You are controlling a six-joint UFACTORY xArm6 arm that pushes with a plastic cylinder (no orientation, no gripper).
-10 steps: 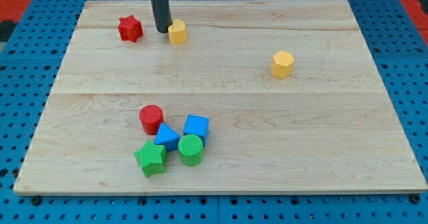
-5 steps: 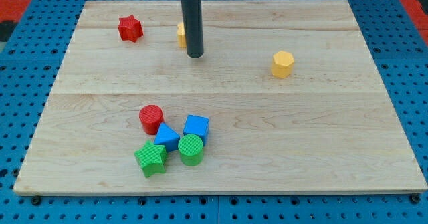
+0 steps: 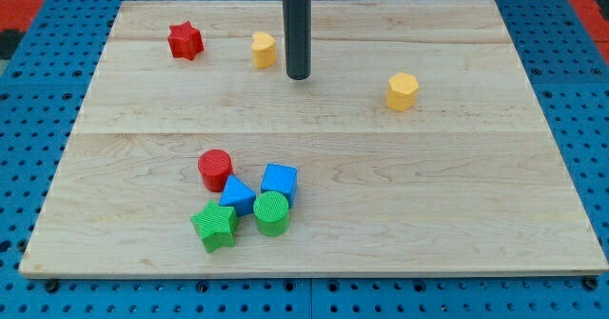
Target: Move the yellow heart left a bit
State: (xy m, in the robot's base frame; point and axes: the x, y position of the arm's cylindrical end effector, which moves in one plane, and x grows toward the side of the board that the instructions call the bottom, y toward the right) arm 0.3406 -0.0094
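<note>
The yellow heart lies near the view's top, left of centre, on the wooden board. My tip is on the board just to the right of and slightly below the heart, with a small gap between them. The rod rises straight up out of the view's top.
A red star lies left of the heart. A yellow hexagon lies to the right. A cluster near the bottom holds a red cylinder, two blue blocks, a green cylinder and a green star.
My tip moved from the heart's left side, down around it, to its right side. The heart has moved slightly right; the other blocks have not visibly moved.
</note>
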